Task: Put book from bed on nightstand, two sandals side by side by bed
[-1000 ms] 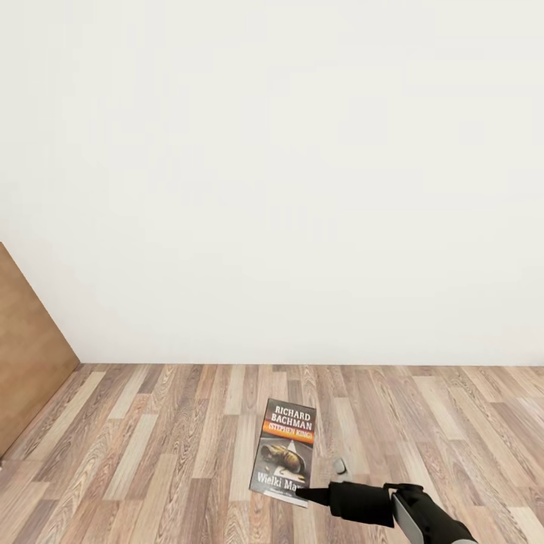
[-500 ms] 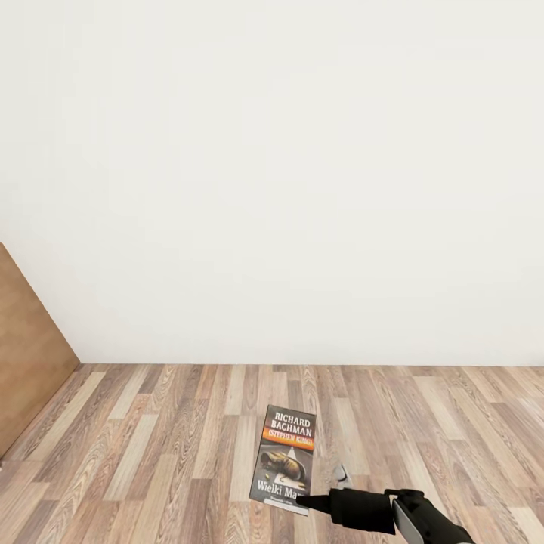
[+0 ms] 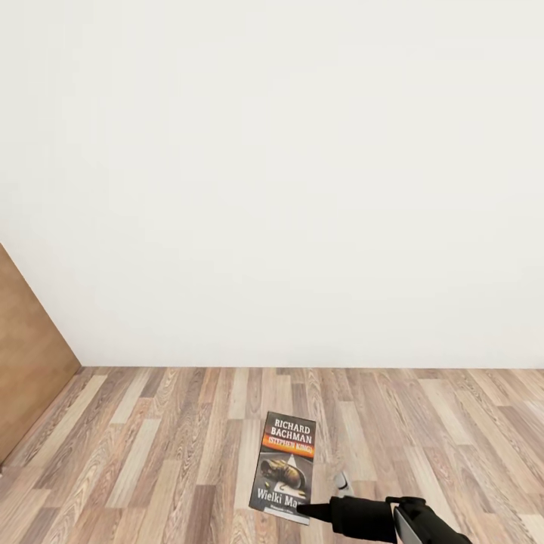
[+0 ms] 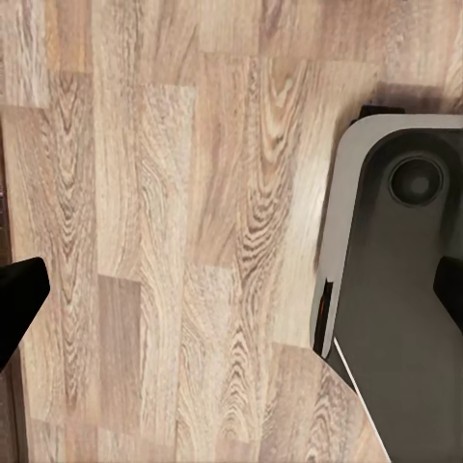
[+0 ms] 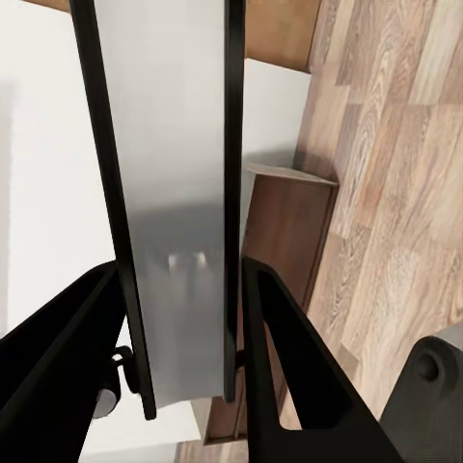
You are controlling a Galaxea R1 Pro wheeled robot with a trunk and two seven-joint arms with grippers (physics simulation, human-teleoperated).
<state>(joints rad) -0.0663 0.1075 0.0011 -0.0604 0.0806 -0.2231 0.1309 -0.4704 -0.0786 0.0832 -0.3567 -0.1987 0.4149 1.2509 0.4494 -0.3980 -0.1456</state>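
- At about 6 o'clock in the head view, low over the wood-plank floor (image 3: 151,453), the book (image 3: 285,465) hangs in the air with its cover turned to the camera and the title upright
- The right end effector (image 3: 310,512) comes in from about 4 o'clock and is clamped on the book's lower edge near the corner; the right wrist view shows the two dark fingers (image 5: 58,376) pressed on either cover, with the pale page block between them
- The left end effector (image 4: 231,289) hangs over bare floor beside the robot's base (image 4: 405,289), its fingertips wide apart and holding nothing
- The book looks light and thin: a paperback, likely to flex and sag away from a grip taken this close to one edge
- The covers look smooth, so I judge it could pivot or slide in the pinch if swung fast; a hold further in, across the spine side, would be firmer
- It is not fragile, though a bent corner or splayed pages seem possible if it is set down edge first
- A plain white wall (image 3: 272,189) lies ahead and a brown wooden panel (image 3: 26,355) sits at about 8 o'clock
- A dark brown piece of furniture (image 5: 289,241) shows past the book in the right wrist view; I cannot tell whether it is a nightstand
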